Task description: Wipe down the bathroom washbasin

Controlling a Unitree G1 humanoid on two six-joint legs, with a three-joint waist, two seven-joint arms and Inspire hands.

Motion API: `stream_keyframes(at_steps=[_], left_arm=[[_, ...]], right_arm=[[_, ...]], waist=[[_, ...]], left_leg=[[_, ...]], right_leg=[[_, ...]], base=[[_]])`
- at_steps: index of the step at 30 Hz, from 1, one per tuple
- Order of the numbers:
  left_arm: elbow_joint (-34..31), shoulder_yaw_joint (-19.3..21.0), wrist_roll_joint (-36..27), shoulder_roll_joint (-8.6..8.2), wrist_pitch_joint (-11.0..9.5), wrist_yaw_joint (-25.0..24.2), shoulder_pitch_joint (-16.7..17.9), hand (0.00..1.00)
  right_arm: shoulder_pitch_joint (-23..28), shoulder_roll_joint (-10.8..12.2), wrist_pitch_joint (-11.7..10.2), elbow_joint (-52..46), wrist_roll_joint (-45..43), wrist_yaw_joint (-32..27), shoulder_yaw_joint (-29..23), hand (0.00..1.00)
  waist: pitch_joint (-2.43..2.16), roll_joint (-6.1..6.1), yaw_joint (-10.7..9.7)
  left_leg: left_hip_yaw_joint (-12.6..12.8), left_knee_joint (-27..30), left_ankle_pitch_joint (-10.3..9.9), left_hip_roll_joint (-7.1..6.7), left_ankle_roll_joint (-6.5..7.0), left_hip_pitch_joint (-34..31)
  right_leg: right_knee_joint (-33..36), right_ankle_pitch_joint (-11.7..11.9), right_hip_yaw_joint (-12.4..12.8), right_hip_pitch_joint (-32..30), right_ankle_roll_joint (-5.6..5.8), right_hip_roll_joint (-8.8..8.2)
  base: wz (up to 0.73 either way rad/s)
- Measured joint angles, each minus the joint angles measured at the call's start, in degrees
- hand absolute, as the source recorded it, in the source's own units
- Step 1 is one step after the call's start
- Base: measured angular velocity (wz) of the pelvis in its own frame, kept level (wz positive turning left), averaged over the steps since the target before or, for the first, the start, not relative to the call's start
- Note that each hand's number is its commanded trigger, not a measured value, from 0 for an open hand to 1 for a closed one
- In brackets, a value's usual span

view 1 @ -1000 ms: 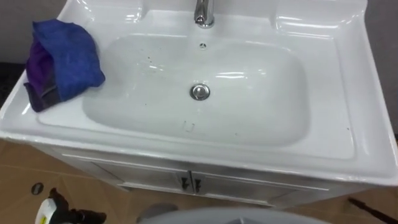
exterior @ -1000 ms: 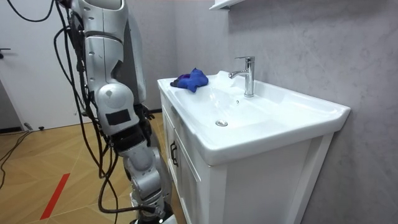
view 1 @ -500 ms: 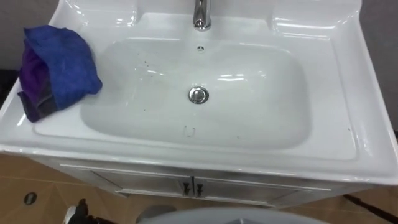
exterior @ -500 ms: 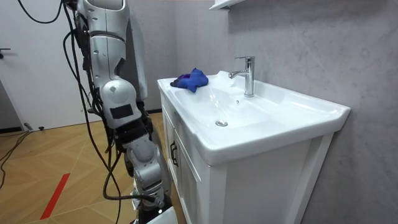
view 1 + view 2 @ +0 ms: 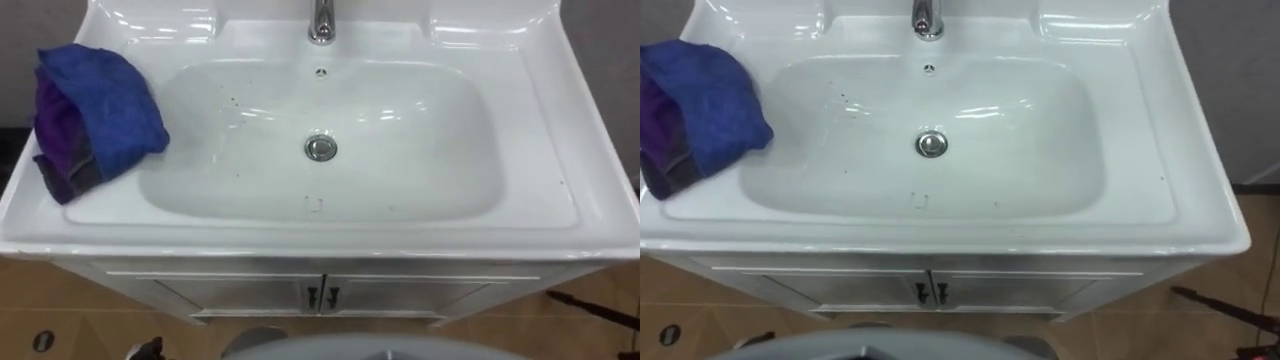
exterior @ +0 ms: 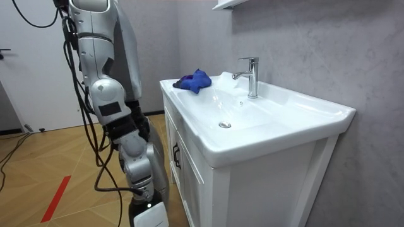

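Note:
A white basin (image 5: 480, 120) is set in a vanity top, with a chrome drain (image 5: 320, 148) in its middle and a chrome tap (image 5: 321, 22) at the back. Small dark specks (image 5: 232, 100) dot the bowl's left half. A crumpled blue and purple cloth (image 5: 95, 115) lies on the left rim, untouched. In the room view the cloth (image 6: 194, 81) sits at the far corner of the top. I stand in front of the vanity on the room view's left. My right hand (image 6: 143, 126) hangs by my hip, away from the basin.
Below the basin are white cabinet doors with dark handles (image 5: 322, 297). A grey wall stands behind the tap. Wooden floor (image 6: 57, 157) spreads out around the vanity, with a red strip (image 6: 55, 198) on it.
The eye view has shifted and now looks at the basin more squarely. In the room view I have shifted my stance beside the vanity. The cloth has stayed put.

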Motion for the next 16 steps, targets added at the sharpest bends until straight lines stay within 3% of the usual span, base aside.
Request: stream_keyframes(at_steps=[1, 11, 16], left_arm=[[0.02, 0.00, -0.04, 0.00, -0.01, -0.36, -0.31, 0.00], [3.33, -0.22, -1.19, -0.05, 0.02, -5.56, -2.61, 0.00], [5.24, -0.25, -1.16, 0.25, -1.04, -8.94, -3.32, 0.00]], right_arm=[[-0.12, 0.00, 0.02, 0.00, 0.45, -0.19, -0.01, 0.00], [-0.17, 0.22, 0.48, 0.22, 7.89, -2.20, -2.48, 0.00], [-0.18, 0.28, -0.54, 0.16, 10.21, -2.05, -2.47, 0.00]], waist=[[0.00, -0.06, 0.15], [0.12, 0.62, -1.38], [0.06, 1.02, -1.52]], left_leg=[[0.77, -0.27, 0.01, 0.04, 0.02, 0.19], [3.81, -1.44, -0.01, 0.72, -0.01, 1.69], [4.91, -1.97, 0.06, 0.97, -0.05, 1.93]], right_leg=[[-0.02, 0.02, 0.98, -0.35, 0.04, 0.05], [-0.42, 0.42, 1.24, -0.63, -0.03, 0.18], [-1.07, 1.23, 1.26, -0.55, -0.06, 0.39]], base=[[-0.27], [-0.17], [-0.13]])
